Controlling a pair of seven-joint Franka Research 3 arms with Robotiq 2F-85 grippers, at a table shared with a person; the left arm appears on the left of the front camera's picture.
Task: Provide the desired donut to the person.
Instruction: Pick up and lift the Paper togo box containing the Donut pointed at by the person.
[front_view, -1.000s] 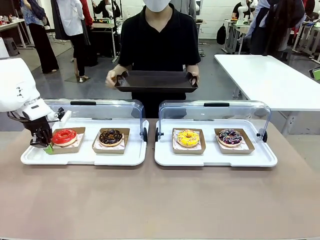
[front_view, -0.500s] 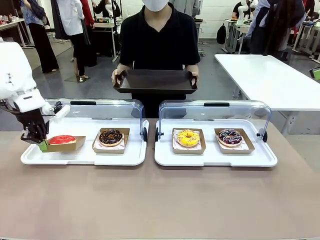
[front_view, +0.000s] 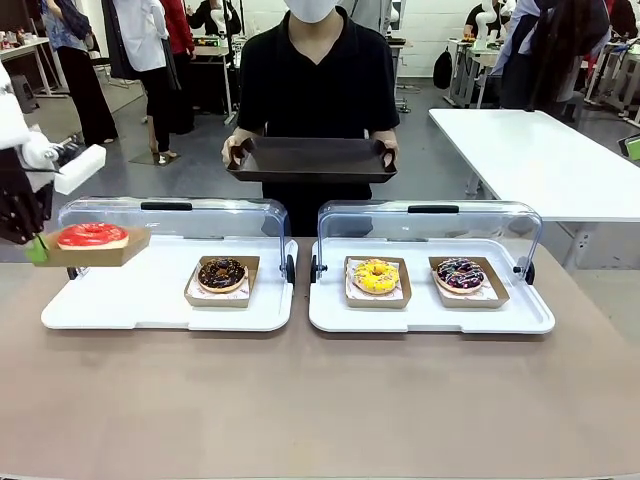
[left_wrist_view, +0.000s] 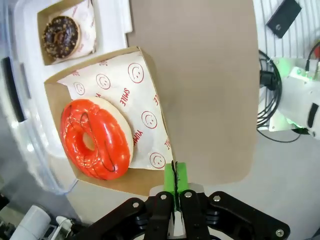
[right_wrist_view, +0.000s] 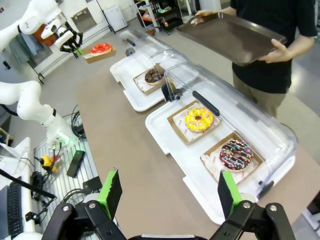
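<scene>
A red-glazed donut (front_view: 92, 235) lies in a brown cardboard tray (front_view: 110, 251) lined with printed paper, lifted above the left end of the left white tray (front_view: 140, 312). My left gripper (front_view: 37, 249) is shut on the cardboard tray's edge; in the left wrist view its green pads (left_wrist_view: 175, 178) pinch that edge beside the red donut (left_wrist_view: 95, 138). The person (front_view: 318, 80) in black stands across the table holding a dark serving tray (front_view: 311, 161) with both hands. My right gripper (right_wrist_view: 169, 194) is open and empty, high over the table's near right corner.
A chocolate donut (front_view: 222, 273) stays on the left white tray under its raised clear lid (front_view: 170, 212). The right white tray (front_view: 430, 318) holds a yellow donut (front_view: 376, 276) and a dark sprinkled donut (front_view: 459, 274), its lid (front_view: 430, 220) raised too. Another white table (front_view: 540, 160) stands far right.
The left gripper has lifted the cardboard tray with the red donut off the left white tray, up and to the left. The person's serving tray has hardly moved.
</scene>
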